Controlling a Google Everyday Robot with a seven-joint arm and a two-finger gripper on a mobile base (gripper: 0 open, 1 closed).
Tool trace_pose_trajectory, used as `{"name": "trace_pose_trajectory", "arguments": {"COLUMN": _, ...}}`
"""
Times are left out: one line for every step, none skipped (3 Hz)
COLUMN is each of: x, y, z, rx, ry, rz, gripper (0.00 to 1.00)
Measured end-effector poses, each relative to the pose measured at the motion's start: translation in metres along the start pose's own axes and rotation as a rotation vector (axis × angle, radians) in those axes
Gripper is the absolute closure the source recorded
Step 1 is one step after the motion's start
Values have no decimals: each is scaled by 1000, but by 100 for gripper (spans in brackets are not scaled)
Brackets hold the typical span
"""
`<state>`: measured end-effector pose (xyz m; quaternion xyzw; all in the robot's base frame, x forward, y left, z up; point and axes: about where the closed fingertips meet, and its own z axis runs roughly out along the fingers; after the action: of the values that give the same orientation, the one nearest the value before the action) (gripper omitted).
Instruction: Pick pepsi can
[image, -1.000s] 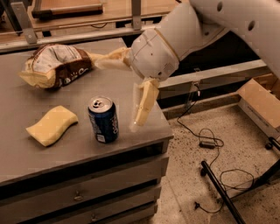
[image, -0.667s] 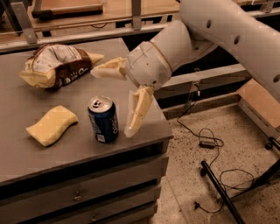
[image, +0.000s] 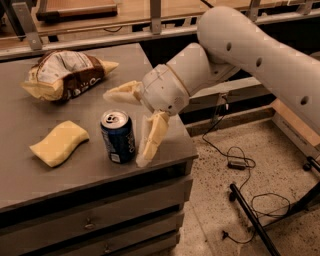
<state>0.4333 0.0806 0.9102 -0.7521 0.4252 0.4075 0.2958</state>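
The pepsi can (image: 118, 136) stands upright on the grey cabinet top (image: 30, 185), near its front right part. It is dark blue with a silver top and pull tab. My gripper (image: 125, 127) is open, coming in from the right. One cream finger (image: 153, 137) hangs just right of the can, close to its side. The other finger (image: 122, 93) reaches out behind the can. The can stands between the two fingers, not held.
A yellow sponge (image: 59, 143) lies left of the can. A brown-and-white chip bag (image: 62, 75) lies at the back left. The cabinet's right edge (image: 192, 150) is just past the gripper. Cables (image: 240, 162) and a black stand leg (image: 252, 220) lie on the floor to the right.
My gripper has moved left toward the can. Its fingers now stand on either side of the can. The can, sponge and bag have not moved on the top.
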Motion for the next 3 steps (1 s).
{"name": "trace_pose_trajectory", "arguments": {"x": 6, "y": 1, "z": 5, "rx": 3, "ry": -13, "rz": 28, "gripper": 2}}
{"name": "trace_pose_trajectory", "arguments": {"x": 5, "y": 1, "z": 6, "rx": 1, "ry": -12, "rz": 25, "gripper": 24}}
{"name": "trace_pose_trajectory", "arguments": {"x": 4, "y": 1, "z": 7, "rx": -1, "ry": -12, "rz": 23, "gripper": 47}}
